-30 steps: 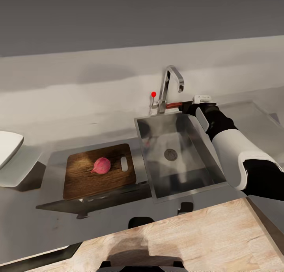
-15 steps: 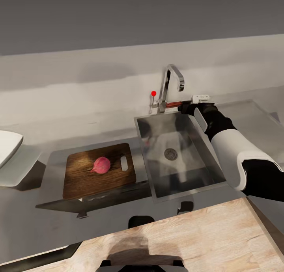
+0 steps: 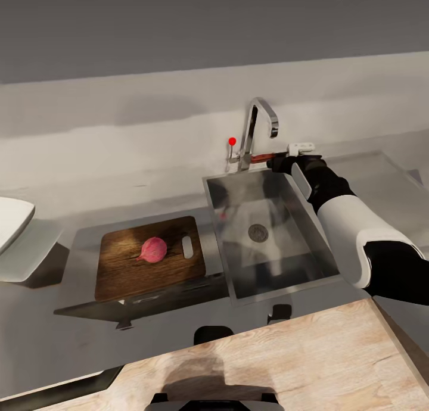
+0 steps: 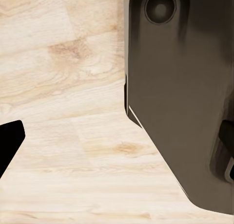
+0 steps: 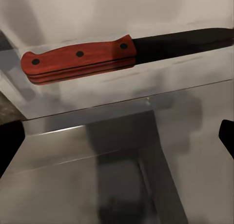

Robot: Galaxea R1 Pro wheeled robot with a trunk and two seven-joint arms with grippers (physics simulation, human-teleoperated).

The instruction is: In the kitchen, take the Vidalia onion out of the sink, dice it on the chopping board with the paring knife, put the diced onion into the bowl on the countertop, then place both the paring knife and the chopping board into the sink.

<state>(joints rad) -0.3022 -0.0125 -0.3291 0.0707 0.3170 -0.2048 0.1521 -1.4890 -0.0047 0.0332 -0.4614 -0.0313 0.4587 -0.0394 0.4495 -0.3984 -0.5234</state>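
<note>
**Right hand poised over the knife at the sink's back rim**

Nearest on the counter [image 3: 149,184], the Vidalia onion [image 3: 154,249] rests on the chopping board [image 3: 149,257], left of the sink [image 3: 268,232]. The bowl [image 3: 12,220] sits at the far left. Farther back, the paring knife [image 5: 83,59] lies flat on the rim by the faucet [image 3: 257,128]. The right hand [image 3: 282,161] hovers just beside its handle, fingers spread apart, gripping nothing. The left hand is open and empty.
</note>
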